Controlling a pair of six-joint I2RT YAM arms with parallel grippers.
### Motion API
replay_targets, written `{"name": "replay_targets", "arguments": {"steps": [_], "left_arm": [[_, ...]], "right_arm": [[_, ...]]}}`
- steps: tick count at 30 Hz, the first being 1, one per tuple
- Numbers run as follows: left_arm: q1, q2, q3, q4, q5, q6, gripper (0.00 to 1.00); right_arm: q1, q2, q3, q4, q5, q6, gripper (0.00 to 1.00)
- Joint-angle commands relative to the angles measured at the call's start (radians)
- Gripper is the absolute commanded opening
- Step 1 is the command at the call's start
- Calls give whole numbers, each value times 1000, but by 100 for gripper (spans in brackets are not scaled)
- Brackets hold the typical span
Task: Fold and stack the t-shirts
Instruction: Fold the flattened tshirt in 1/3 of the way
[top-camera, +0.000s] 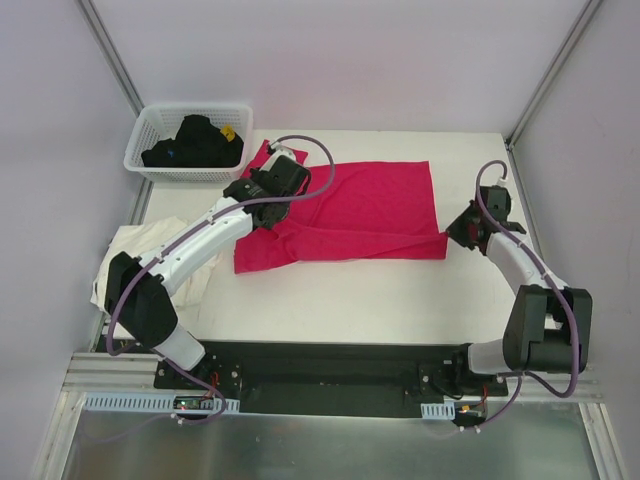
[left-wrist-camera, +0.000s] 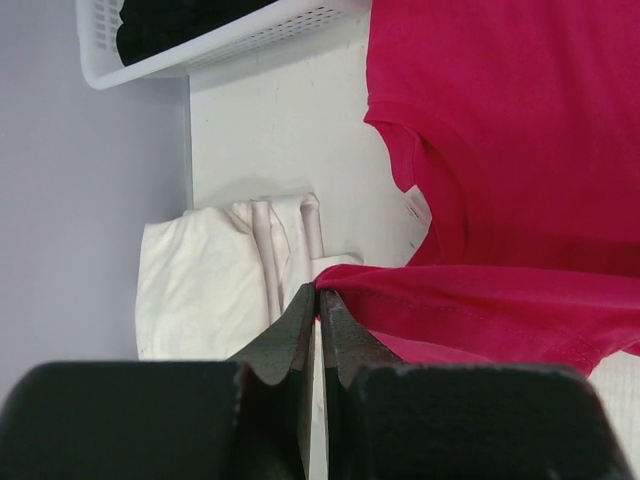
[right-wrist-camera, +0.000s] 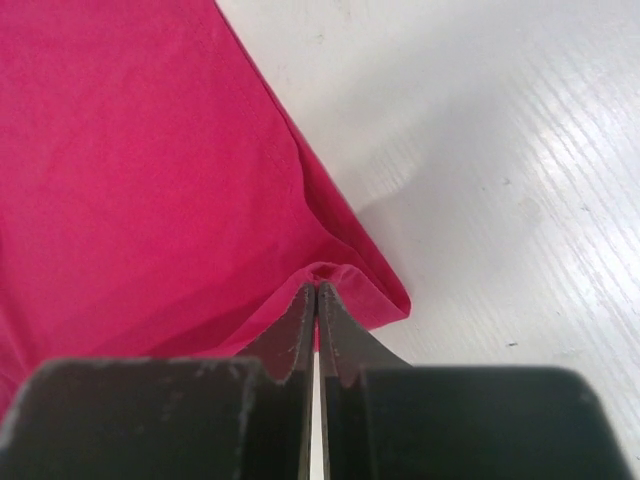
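— What's sitting at the far left corner of your table (top-camera: 340, 295)?
— You have a white lattice basket (top-camera: 142, 148) there, standing upright. A heap of black cloth (top-camera: 195, 148) fills it, and you can spot a small yellow bit (top-camera: 229, 131) on top of the heap, towards its right.
— And at the near side?
— You'll see a black plate (top-camera: 330, 372) along the table's near edge, then a grey metal sheet (top-camera: 320, 445) nearer still. Pale walls (top-camera: 350, 60) close you in at the far side, left and right.
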Motion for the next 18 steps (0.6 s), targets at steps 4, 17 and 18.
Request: {"name": "replay_targets", "arguments": {"steps": [4,17,18], "left_arm": [[29,3,36,8,-15,17,0],[53,100,51,18,34,-17,0],[55,109,52,22,36,-14,0]], "right_arm": [[-10,86,94,57,-58,36,1],[-8,195,180,74,-87,56,1],[-7,207,185,74,-88,56,1]]}}
